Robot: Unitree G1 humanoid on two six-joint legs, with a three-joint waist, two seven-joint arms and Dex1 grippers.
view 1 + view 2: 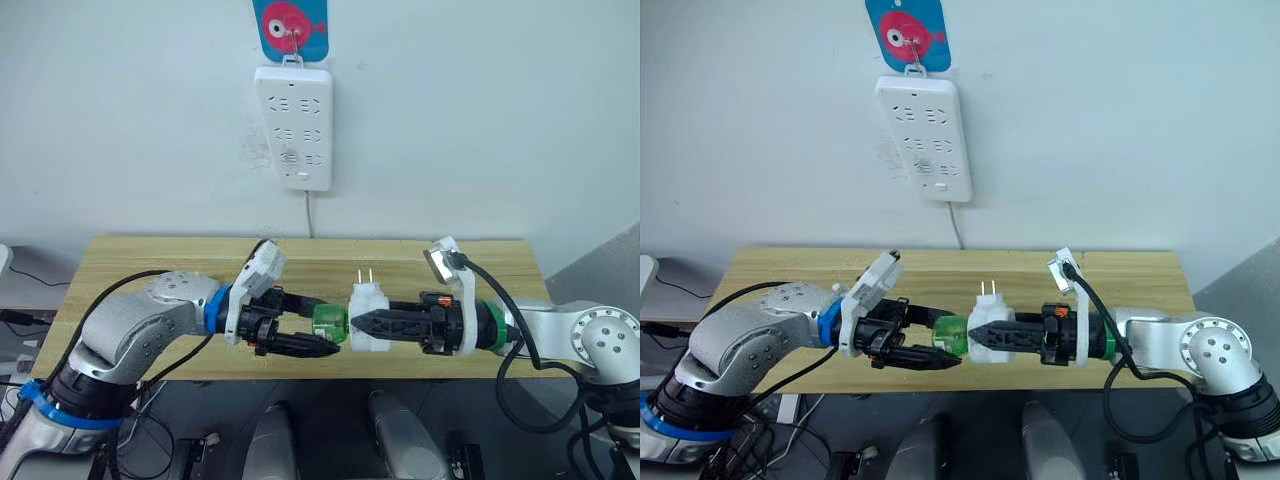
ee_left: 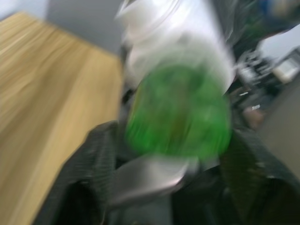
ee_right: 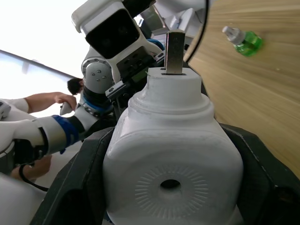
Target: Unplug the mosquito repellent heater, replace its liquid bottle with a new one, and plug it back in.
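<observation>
The mosquito repellent heater (image 1: 368,318) was already unplugged; it hung in the air above the front edge of a wooden table (image 1: 150,262), well apart from the white power strip (image 1: 293,125) mounted on the wall behind, whose sockets stood free; its two metal prongs pointed upward. The right gripper (image 1: 358,322) had its two black fingers closed on the heater's white body, one on each side, as the right wrist view showed, with the round vent hole facing that camera. A green liquid bottle (image 1: 328,322) met the heater's left side; the left gripper (image 1: 322,330) had its fingers opening around it, one above and one below. Whether the bottle was screwed in, partly loosened or just free of the heater could not be told; nor could it be told for certain whether this was the old bottle or the new one. A second green bottle (image 3: 244,41) with a pale cap stood upright on the tabletop, seen in the right wrist view. By my judgement, the task stood near its middle: unplugging was done; the bottle exchange was under way; plugging the heater back into the strip was yet to come.
</observation>
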